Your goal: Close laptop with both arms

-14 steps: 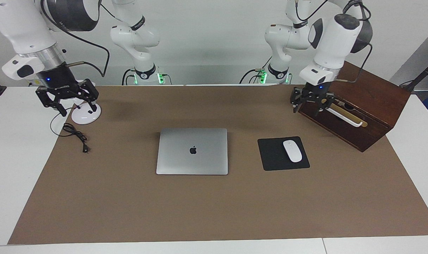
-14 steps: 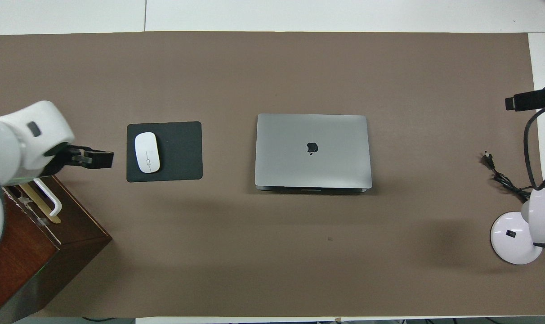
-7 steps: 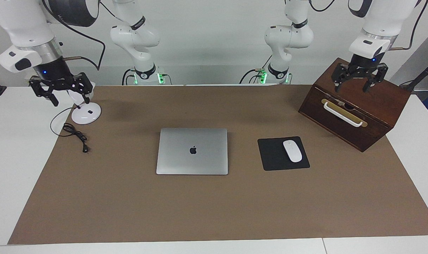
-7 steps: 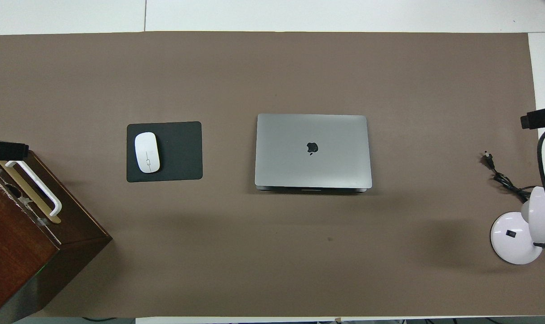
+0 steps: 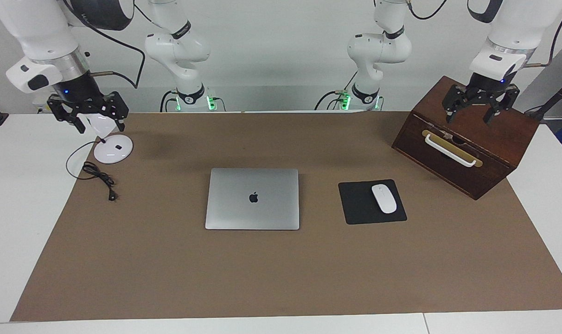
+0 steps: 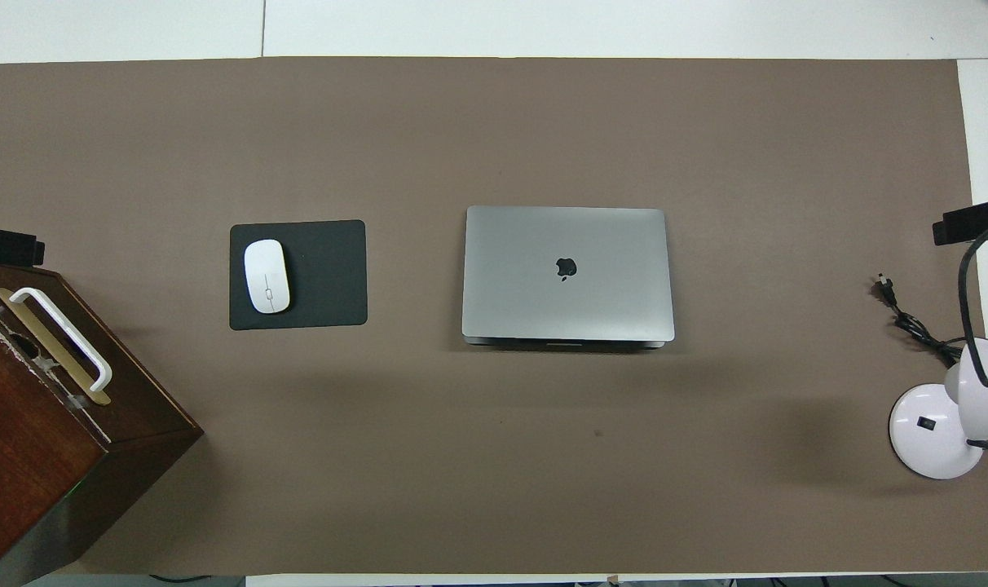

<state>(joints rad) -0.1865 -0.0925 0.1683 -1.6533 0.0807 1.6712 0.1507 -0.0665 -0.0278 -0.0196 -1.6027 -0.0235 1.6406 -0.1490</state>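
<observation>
One laptop (image 5: 252, 198), lid fully down and flat, apple logo up, sits mid-tabletop on the brown mat (image 5: 281, 278). Nothing touches it.

Beside it, toward the left arm's end, you've got a black mouse pad (image 5: 360, 204) with a white mouse (image 5: 384, 198) on it. Further that way, a dark wooden box (image 5: 471, 139) with a white handle, standing skewed on the mat's corner.

Your left gripper (image 5: 479, 107) hangs over the top of that box, fingers spread wide, holding nothing. Only a black tip of it shows at the overhead view's edge.

Toward the right arm's end: white desk lamp, round base (image 5: 113, 149) on the mat's corner, black cord (image 5: 100, 178) trailing onto the mat with the plug lying loose.

Your right gripper (image 5: 90, 116) is up over the lamp, fingers spread wide, nothing in them. Can't tell if it touches the lamp head.

Both grippers are well apart from the laptop.
</observation>
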